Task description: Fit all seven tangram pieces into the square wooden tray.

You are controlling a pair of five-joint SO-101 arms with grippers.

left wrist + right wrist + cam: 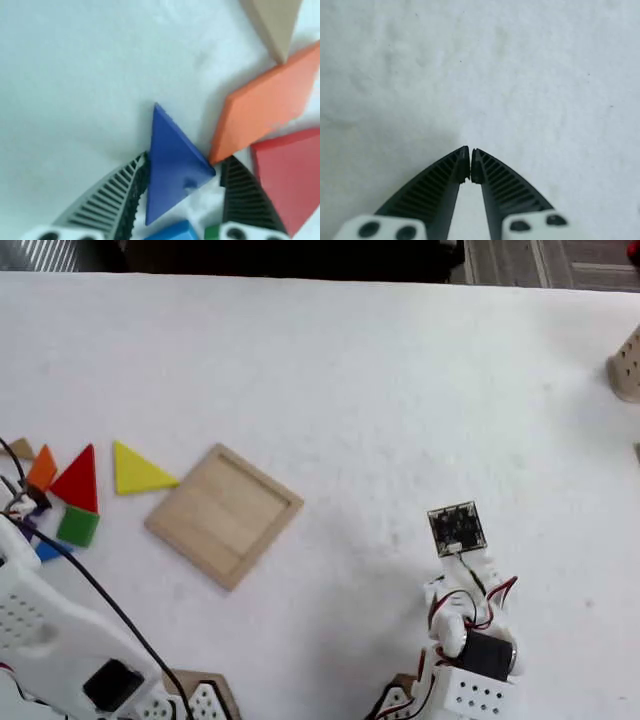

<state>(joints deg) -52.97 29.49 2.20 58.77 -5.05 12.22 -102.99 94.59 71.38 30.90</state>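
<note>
Left pincer [184, 162] grips the blue triangle [167, 150]; right pincer [470, 164] sits closed.

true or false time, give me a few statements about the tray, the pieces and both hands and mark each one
1. The wooden tray holds no pieces. True.
2. The right hand is open. False: its fingers are shut together on nothing.
3. The blue triangle sits between the fingers of the left hand. True.
4. The yellow triangle lies inside the tray. False: it lies on the table beside the tray.
</note>
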